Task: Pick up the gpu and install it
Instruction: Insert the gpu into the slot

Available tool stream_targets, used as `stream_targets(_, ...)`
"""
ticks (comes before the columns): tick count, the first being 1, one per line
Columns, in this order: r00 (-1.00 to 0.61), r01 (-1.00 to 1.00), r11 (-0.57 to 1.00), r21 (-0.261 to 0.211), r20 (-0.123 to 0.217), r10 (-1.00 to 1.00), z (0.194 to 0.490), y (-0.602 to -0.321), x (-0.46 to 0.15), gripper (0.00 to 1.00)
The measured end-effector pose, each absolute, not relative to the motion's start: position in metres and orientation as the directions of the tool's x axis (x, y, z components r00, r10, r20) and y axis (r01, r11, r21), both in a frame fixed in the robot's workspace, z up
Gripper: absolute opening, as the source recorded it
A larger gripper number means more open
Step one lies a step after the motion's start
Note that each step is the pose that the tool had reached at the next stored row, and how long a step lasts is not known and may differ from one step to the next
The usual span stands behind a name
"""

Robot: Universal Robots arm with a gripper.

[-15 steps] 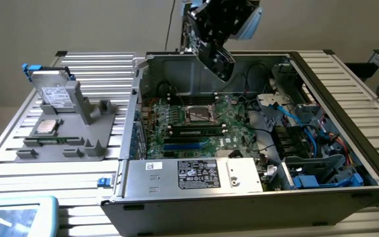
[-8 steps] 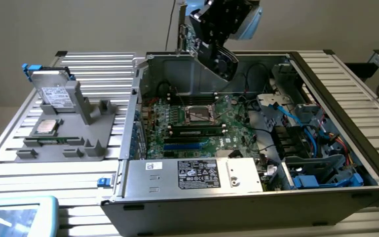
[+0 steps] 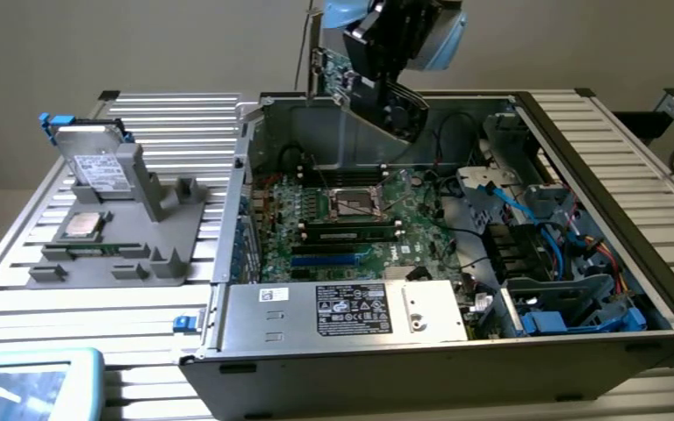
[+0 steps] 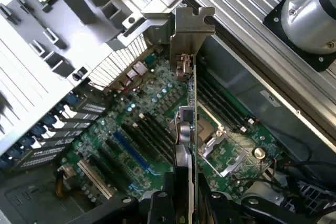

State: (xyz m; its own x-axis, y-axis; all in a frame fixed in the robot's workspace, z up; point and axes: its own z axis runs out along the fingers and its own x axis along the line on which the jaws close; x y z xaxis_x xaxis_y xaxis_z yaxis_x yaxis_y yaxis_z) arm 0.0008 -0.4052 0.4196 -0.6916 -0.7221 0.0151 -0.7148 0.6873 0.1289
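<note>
Closest to my wrist camera are my two black fingers [image 4: 157, 209]. My gripper [image 4: 186, 205] is clamped on the gpu [image 4: 188, 129], which I see edge-on, running away from me to its silvery bracket [image 4: 193, 27]. Beneath the card lies the green motherboard [image 4: 131, 145] with its blue slot [image 4: 127, 148]. The card hangs clear of the board and sits in no slot.

In the exterior view I hang at the upper middle of the frame. I hold the card upright above the back part of the open computer case [image 3: 431, 373], over the board's processor socket [image 3: 351, 195]. A labelled silver box fills the left part of the case's near edge. Toward the exterior view's left, on the slatted table [image 3: 21, 303], a grey fixture [image 3: 138, 254] carries a silver drive [image 3: 94, 162] with blue clips, well apart from me.
</note>
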Motion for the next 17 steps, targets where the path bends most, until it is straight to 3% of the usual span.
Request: stream_targets(17,-0.44,-0.892,0.437,0.117,0.006,-0.898,0.4187,-0.4052,0.0008,0.27)
